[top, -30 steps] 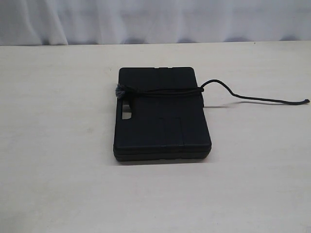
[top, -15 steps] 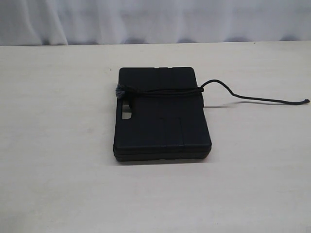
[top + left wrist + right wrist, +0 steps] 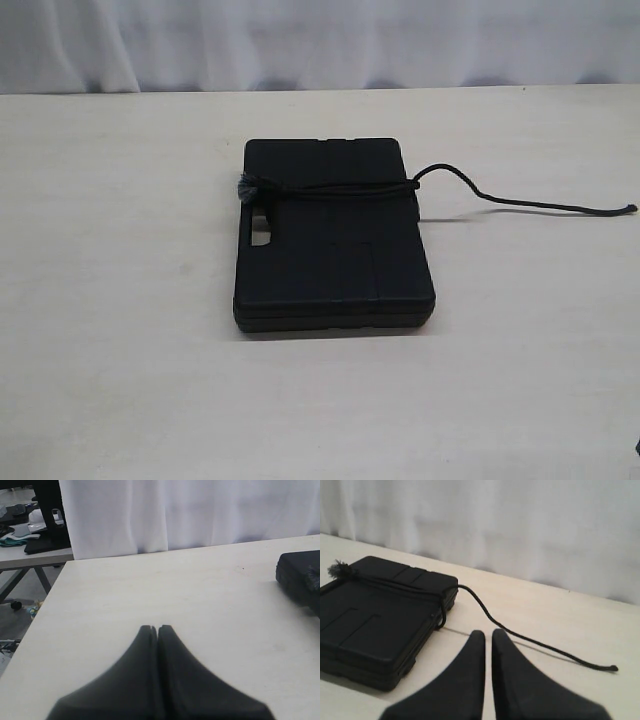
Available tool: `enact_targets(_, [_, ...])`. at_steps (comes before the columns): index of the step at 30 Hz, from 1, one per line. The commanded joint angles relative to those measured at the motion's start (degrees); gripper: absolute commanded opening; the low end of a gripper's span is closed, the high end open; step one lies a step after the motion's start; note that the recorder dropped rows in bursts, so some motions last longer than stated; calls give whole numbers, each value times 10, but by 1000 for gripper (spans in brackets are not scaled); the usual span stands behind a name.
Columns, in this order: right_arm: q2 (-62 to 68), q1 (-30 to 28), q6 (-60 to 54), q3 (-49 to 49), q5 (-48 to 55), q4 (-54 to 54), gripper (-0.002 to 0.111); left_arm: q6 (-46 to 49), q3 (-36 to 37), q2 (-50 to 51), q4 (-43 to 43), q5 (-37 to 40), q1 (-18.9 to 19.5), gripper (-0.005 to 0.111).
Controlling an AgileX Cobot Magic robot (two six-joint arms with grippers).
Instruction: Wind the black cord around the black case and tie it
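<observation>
There, matte black case [image 3: 335, 255] girdled by black cord [image 3: 340, 186], seemingly knotted; left claw [image 3: 157, 628], right claw [image 3: 485, 634] pinched closed, empty.

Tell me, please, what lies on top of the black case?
The black cord crosses the top of the black case, with its frayed grey knot at one edge. Whether it passes underneath is hidden.

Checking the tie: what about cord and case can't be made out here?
The black cord under the black case: hidden by the case, every view.
Its frayed knot: too small in the exterior view to read its tie.
Left wrist view: frame edge crops the case.
</observation>
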Motion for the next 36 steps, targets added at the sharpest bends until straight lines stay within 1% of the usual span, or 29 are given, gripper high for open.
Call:
enact_targets(1, [-3, 1, 83, 2, 41, -53, 4, 2, 2, -2, 0, -5, 0, 0])
enact_targets(3, [-3, 1, 111, 2, 55, -71, 4, 2, 2, -2, 0, -5, 0, 0])
enact_targets(11, [-3, 0, 111, 2, 58, -71, 4, 2, 2, -2, 0, -5, 0, 0])
enact_targets(13, [-3, -9, 110, 2, 60, -68, 4, 2, 2, -2, 0, -5, 0, 0])
enact_targets(16, [-3, -42, 110, 2, 62, -68, 4, 2, 2, -2, 0, -5, 0, 0])
enact_targets(36, [-3, -41, 112, 2, 67, -63, 4, 2, 2, -2, 0, -5, 0, 0])
